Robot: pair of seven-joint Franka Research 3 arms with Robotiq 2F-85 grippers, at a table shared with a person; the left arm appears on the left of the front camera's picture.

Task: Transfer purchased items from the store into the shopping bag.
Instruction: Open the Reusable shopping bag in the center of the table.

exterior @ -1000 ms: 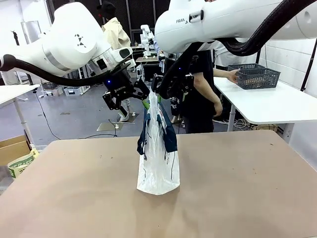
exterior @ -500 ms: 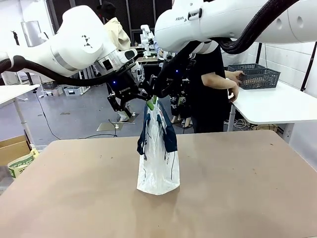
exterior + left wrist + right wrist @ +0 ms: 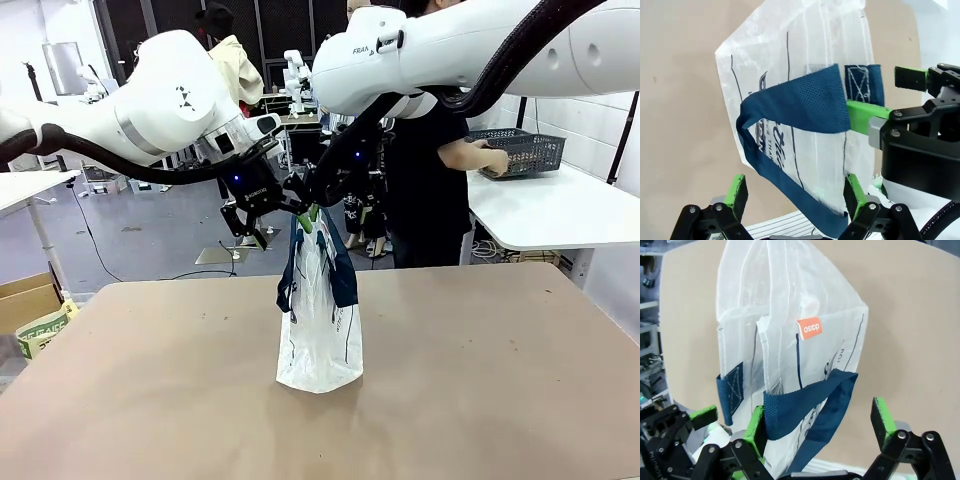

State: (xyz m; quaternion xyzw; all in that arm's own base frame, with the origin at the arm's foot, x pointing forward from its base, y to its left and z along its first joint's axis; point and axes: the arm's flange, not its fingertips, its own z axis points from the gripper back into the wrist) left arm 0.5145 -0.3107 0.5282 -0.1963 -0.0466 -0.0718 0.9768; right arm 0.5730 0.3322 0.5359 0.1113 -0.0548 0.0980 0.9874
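The shopping bag (image 3: 320, 330) is stood upright near the middle of the tabletop (image 3: 480, 380), well apart from every edge. Both grippers are held just above its mouth. The left gripper (image 3: 258, 228) is kept with its fingers apart, nothing being clamped. The right gripper (image 3: 318, 205) is kept wide apart too. In its wrist view one navy strap (image 3: 805, 405) is seen between its green pads without being pinched. The grey lattice basket (image 3: 525, 150) is placed on a white side table (image 3: 560, 205) beyond the far right corner, and a person's hand (image 3: 495, 160) is laid on it. Its contents cannot be made out.
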